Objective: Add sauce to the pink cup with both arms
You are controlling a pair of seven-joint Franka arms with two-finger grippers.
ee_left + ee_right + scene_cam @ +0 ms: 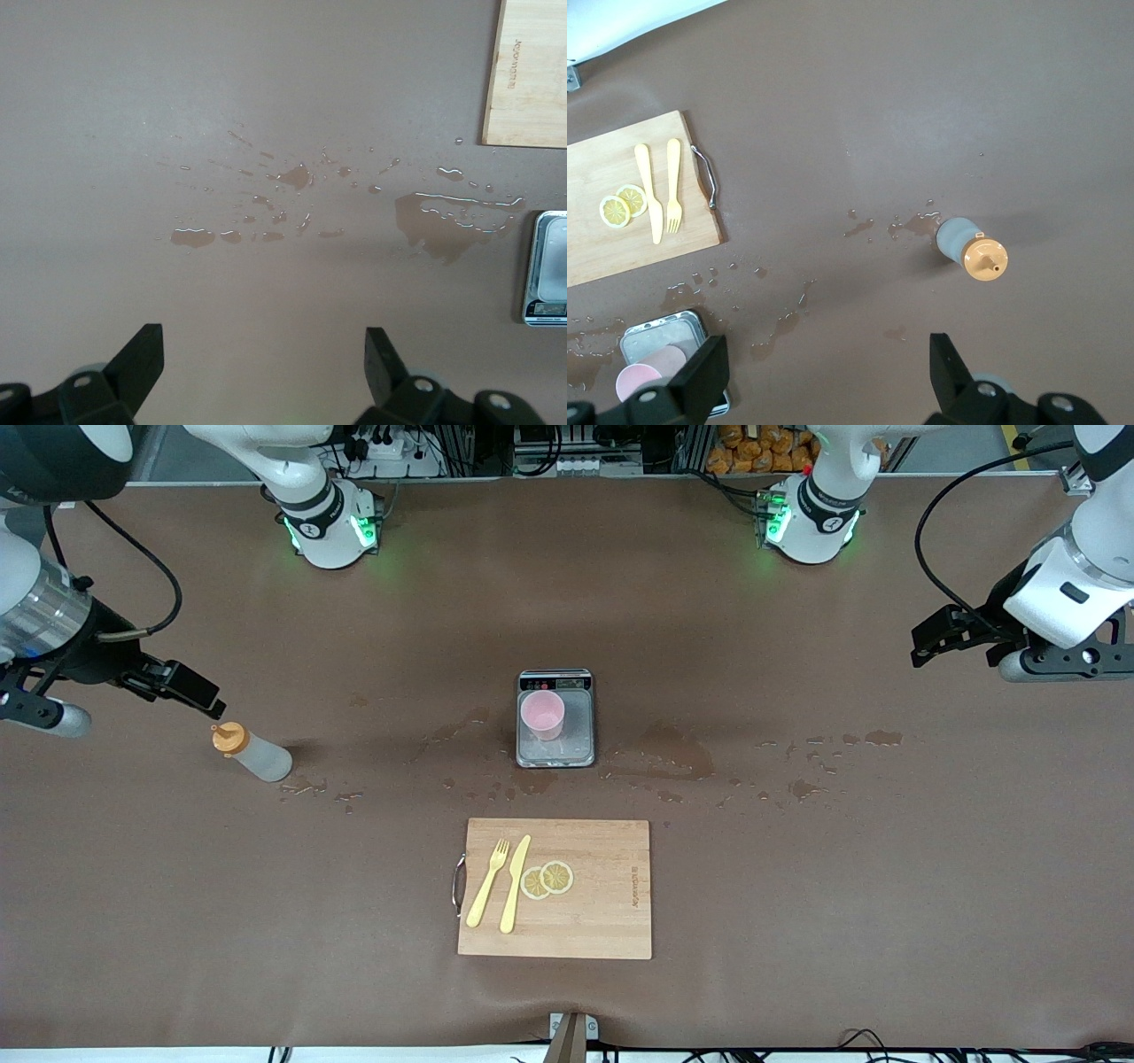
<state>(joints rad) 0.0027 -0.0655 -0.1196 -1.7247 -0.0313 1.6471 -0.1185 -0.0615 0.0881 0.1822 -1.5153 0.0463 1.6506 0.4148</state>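
Both pairs of fingers stand wide apart with nothing between them: the right wrist view shows the right gripper (824,376) spread above bare table, and the left wrist view shows the left gripper (266,367) spread the same way over a scatter of wet patches (292,177). In the front view the right gripper (190,691) hangs just above and beside the sauce bottle (252,753), which stands on the table toward the right arm's end with its orange cap (983,260) on (whether any sauce is inside, the frosted body does not reveal). The left gripper (939,638) is up over the left arm's end of the table, well away from everything.

The pink cup (542,714) sits upright on a small scale (555,755) near the middle of the table; its contents cannot be made out. Nearer the front camera lies a cutting board (611,921) with a fork (488,882), a knife (515,882) and lemon slices (547,879).

This fits either a reach for the bottle or a release after pouring, since the bottle is free and the spills tell nothing certain. Any grasp would call for the right fingers to straddle the bottle's body squarely, so it is not tipped on the wet surface
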